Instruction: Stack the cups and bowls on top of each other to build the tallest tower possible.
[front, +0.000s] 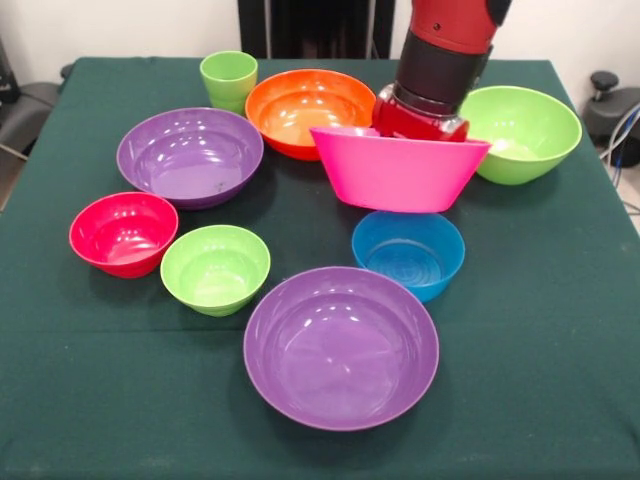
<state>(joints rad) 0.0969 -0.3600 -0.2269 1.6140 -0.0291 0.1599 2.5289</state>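
Nearest, a purple bowl (341, 347) rests on the table (540, 380). My hand (420, 118) reaches into the tilted, lifted pink bowl (398, 170); whether it grips, I cannot tell.

A table draped in dark green cloth (560, 330) carried glossy plastic bowls: two wide purple (341, 347) (190, 156), large orange (310, 108), large lime (525, 132), small blue (409, 252), red (124, 232), lime (215, 268), plus a light green tumbler (229, 80).
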